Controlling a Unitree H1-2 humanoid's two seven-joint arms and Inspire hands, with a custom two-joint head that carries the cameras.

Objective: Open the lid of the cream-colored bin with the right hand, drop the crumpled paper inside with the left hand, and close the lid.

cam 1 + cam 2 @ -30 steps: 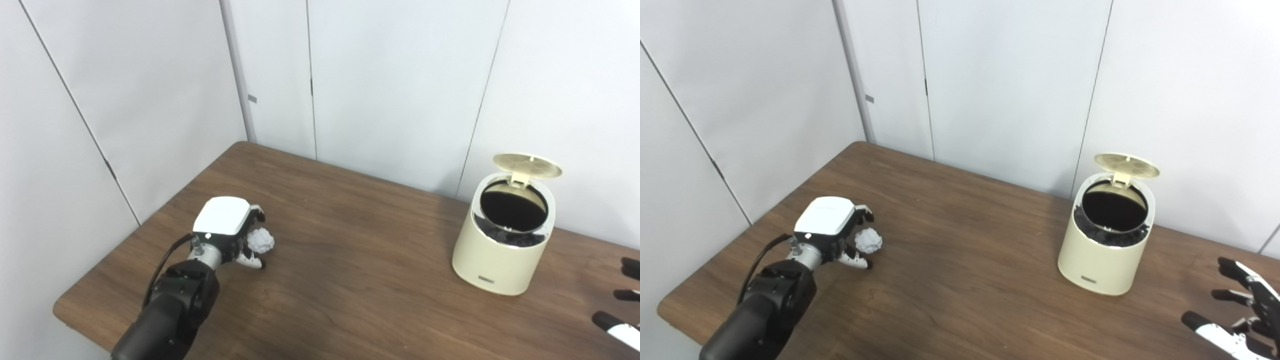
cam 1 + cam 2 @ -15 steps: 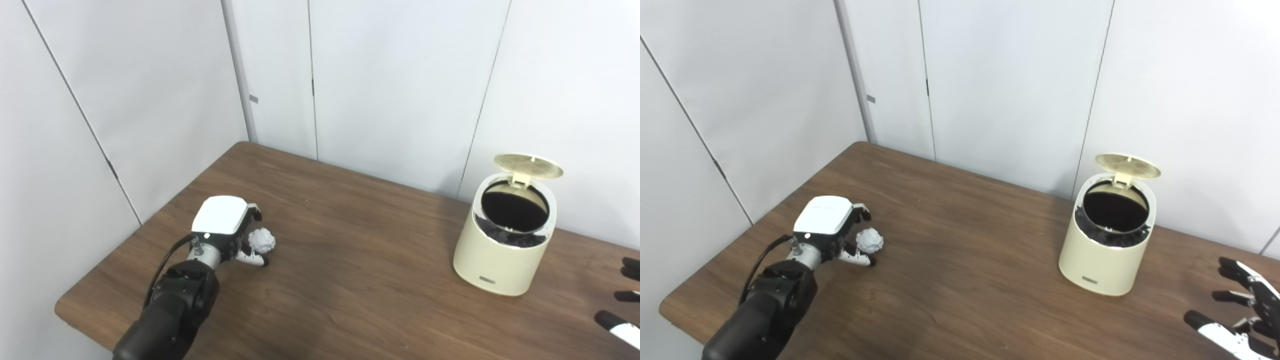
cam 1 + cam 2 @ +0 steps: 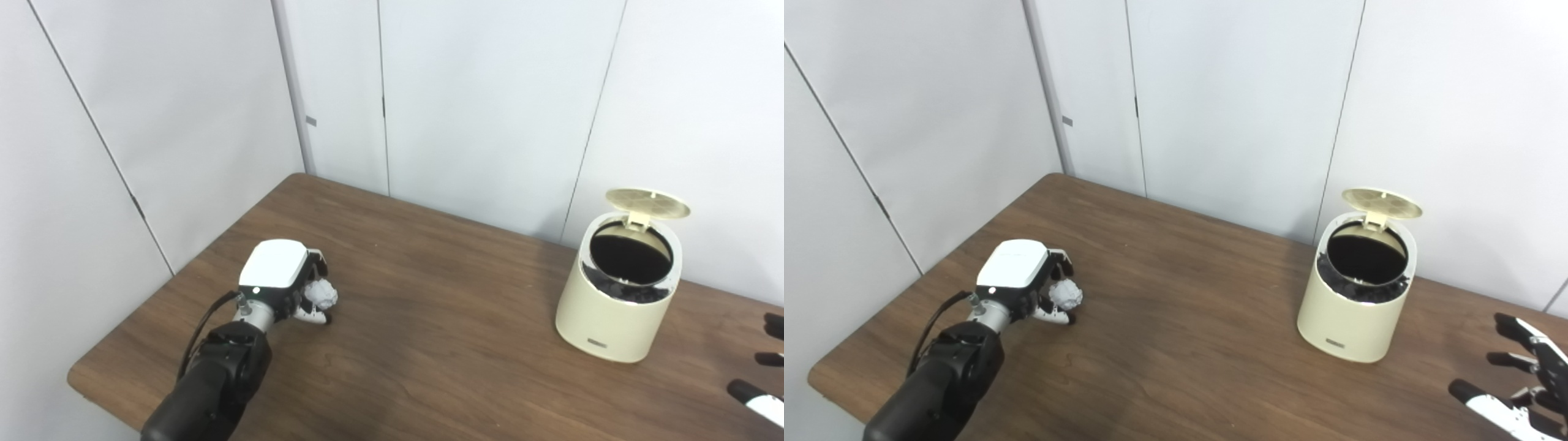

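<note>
Left hand (image 3: 1020,278) closing around the crumpled paper (image 3: 1066,295) on the wooden table (image 3: 1182,318), bin lid (image 3: 1382,203) standing open.

The left hand's fingers are curling over the paper ball, which is sitting low on the table near its left end; whether the grip is actually tightening on it is hard to tell from here. The cream-colored bin (image 3: 1350,312) is standing well apart, toward the table's right side, its lid tilting up behind the dark opening. The right hand (image 3: 1519,389) is hovering near the table's right edge with fingers spreading apart, holding nothing.
</note>
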